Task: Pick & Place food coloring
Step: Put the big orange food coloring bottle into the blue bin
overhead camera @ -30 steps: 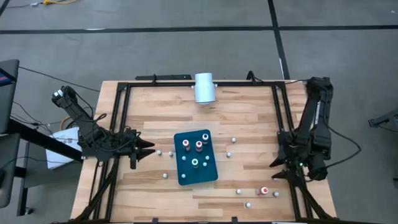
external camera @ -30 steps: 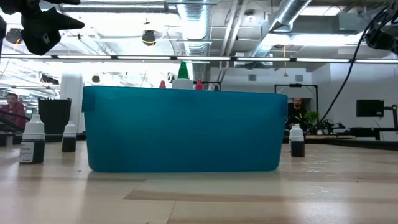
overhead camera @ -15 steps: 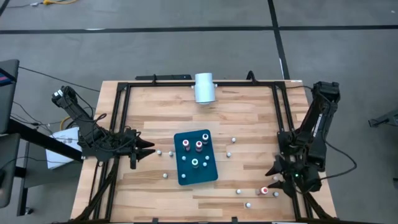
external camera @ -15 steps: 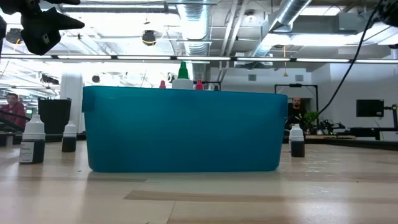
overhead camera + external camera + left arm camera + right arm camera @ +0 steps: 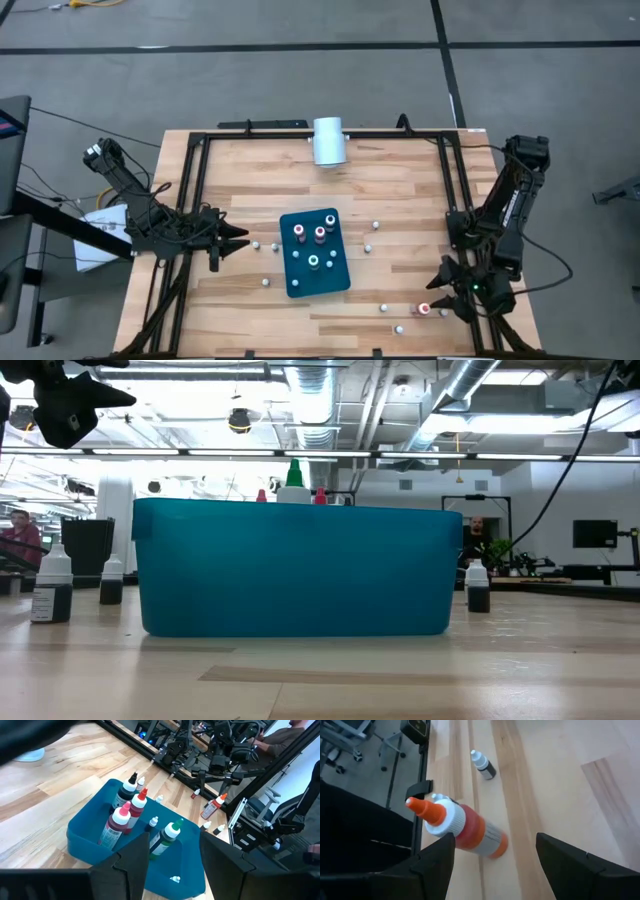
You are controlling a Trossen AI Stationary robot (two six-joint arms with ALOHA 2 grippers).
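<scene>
The teal tray [image 5: 315, 275] sits mid-table with two red-topped food coloring bottles [image 5: 320, 233], a black-topped one and a green-topped one [image 5: 313, 262] standing in it. Several tiny bottles [image 5: 367, 248] stand loose on the wood around it. One larger red bottle with an orange tip [image 5: 465, 827] stands on its base near the table's near right corner [image 5: 424, 308]. My right gripper [image 5: 495, 865] is open just short of it, touching nothing. My left gripper [image 5: 235, 240] waits open and empty left of the tray [image 5: 172, 865].
A white cylinder [image 5: 328, 140] lies at the far edge. Black frame rails [image 5: 195, 200] run along the table's sides. A small dark bottle [image 5: 484, 765] stands beyond the red one. In the low view, people [image 5: 15, 530] show in the room behind the tray [image 5: 295, 570].
My right gripper has come down and toward the table's near edge, closing in on the red bottle with the orange tip. The bottles and the tray have kept their places.
</scene>
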